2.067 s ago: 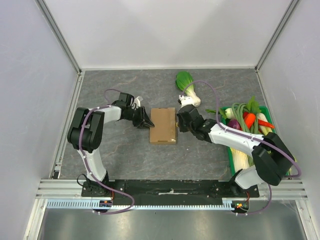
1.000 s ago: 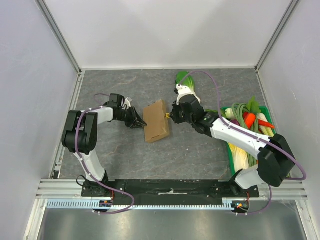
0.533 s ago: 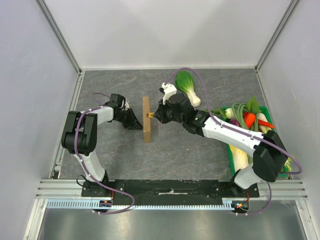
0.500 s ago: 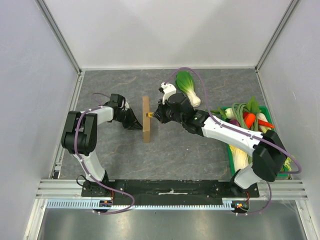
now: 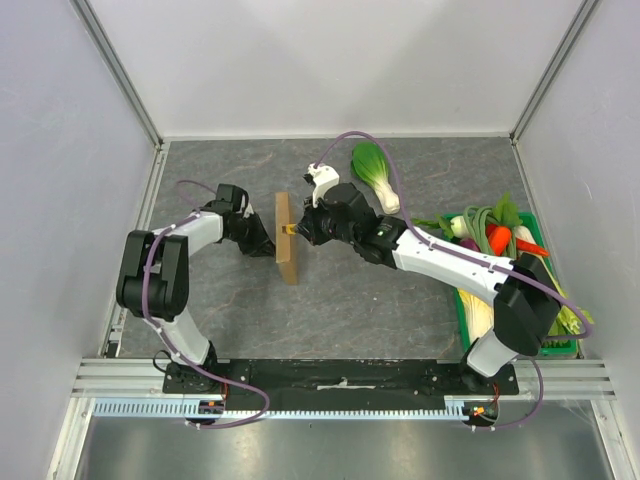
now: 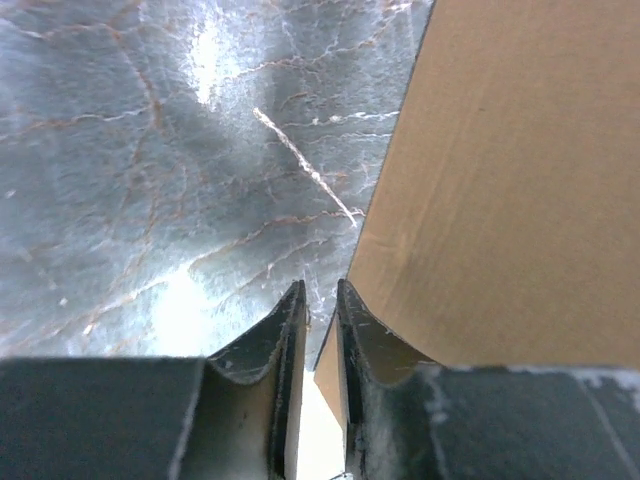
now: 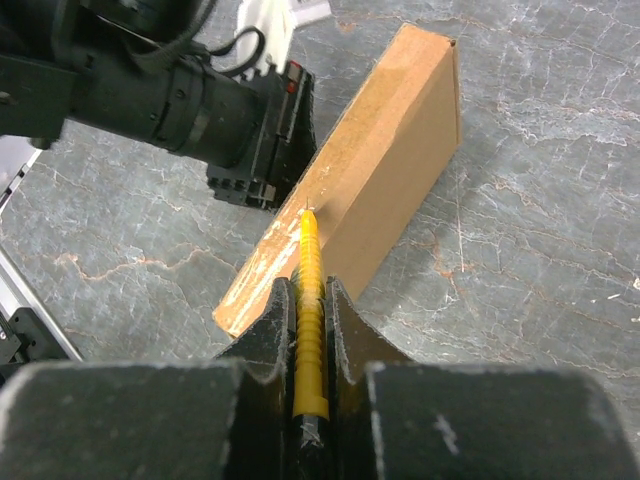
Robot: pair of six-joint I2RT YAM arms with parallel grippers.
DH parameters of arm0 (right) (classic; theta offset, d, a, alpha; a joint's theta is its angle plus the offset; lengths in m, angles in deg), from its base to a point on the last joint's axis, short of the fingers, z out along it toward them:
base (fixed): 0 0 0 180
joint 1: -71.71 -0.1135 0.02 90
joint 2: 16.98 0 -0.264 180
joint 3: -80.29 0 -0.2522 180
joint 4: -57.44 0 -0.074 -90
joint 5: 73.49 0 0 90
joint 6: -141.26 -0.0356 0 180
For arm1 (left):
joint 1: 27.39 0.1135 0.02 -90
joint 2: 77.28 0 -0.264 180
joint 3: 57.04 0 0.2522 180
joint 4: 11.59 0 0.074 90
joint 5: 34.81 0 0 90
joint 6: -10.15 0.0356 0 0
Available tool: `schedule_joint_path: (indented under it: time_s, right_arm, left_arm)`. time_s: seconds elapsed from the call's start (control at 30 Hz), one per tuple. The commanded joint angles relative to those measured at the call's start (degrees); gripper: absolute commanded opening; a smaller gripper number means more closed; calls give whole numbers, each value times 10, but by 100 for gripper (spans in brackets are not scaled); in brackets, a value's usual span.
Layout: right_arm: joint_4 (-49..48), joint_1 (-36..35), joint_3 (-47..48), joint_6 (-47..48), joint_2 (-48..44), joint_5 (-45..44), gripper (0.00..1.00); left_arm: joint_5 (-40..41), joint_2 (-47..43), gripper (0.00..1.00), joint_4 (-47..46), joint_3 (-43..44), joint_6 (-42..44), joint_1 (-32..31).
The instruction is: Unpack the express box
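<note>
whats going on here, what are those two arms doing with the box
The express box stands on its long edge between the two arms. The right hand grips a yellow serrated tool, its tip at the box's upper edge. The left hand sits against the opposite face; whether it pinches anything is unclear. The box looks closed.

You look down on a grey, veined table (image 5: 400, 310) closed in by plain white walls (image 5: 330, 60) on three sides, with aluminium posts (image 5: 117, 70) in the far corners. A metal rail (image 5: 110, 378) runs along its near edge. Light glares off the table in the left wrist view.
</note>
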Motion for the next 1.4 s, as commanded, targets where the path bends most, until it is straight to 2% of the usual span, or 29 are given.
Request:
schedule_joint_path:
  time_s: [0.0,0.4,0.7,0.83,1.07,1.37]
  right_arm:
    - [13,-3,30,21,-10,-17,0]
    - [9,-4,26,27,-55,-76,0]
    - [20,1,1,5,-59,-180,0]
    - [28,10,-2,-8,-41,-188,0]
    - [2,26,26,-3,50,-130,0]
    - [-131,68,47,-11,134,4,0]
  left_arm:
    - [62,-63,26,18,36,22,1]
    - [98,-103,29,62,100,27,8]
    - [41,-75,29,49,73,18,9]
    - [35,-65,30,48,74,22,8]
    - [-14,-27,30,32,30,-4,0]
    - [-130,-11,29,-21,-30,-72,-8]
